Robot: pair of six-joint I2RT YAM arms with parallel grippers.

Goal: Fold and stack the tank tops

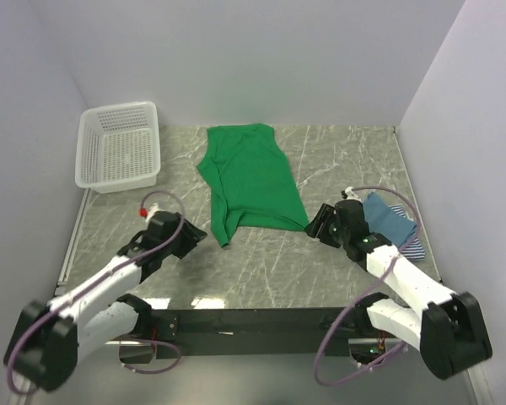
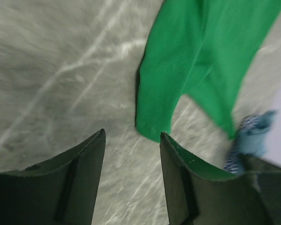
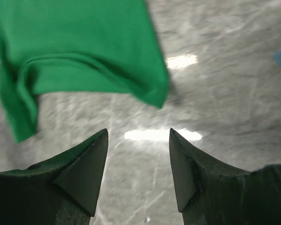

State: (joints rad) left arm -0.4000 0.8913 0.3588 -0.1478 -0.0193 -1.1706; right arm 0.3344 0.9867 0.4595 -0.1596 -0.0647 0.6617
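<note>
Bright green sleeveless cloth top [image 1: 251, 173] lying mid-counter, both pincers open beside it.
The left pincer [image 2: 132, 136] stands wide and empty near its lower left corner, and the right pincer [image 3: 138, 133] gapes empty off its lower right corner. A teal-blue cloth top [image 1: 390, 218] lies on a navy-and-white striped one [image 1: 414, 248] at the grey marbled counter's [image 1: 346, 160] right edge.

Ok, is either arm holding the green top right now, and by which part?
Nothing is held. The left gripper and right gripper are both open and empty; the green top lies loose on the table, just ahead of them.
</note>
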